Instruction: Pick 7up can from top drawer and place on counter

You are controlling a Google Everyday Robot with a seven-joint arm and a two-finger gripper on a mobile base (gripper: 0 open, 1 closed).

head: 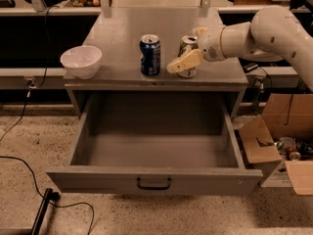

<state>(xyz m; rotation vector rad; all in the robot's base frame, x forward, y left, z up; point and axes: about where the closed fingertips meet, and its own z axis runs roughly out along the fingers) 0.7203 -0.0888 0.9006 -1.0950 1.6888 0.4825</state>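
1. Your robot's two-finger gripper (185,50) is over the right half of the flat grey counter (122,26), reaching in from the right on the white arm (274,28).
2. Its cream-coloured fingers (182,62) are open around the small pale green-and-white 7up can (187,44), one across the front and one behind. The rear one is mostly hidden.
3. You can see the 7up can upright near the counter's front edge, its base apparently on the surface.
4. Just to its left stands a dark blue soda can (149,55), close but apart.
5. A round white bowl (81,60) sits at the front left corner.
6. Below, the wide grey metal top drawer (98,177) is pulled fully out, its small dark handle (153,183) centred on the front panel.
7. An open brown cardboard box (274,131) lies on the floor to the right.
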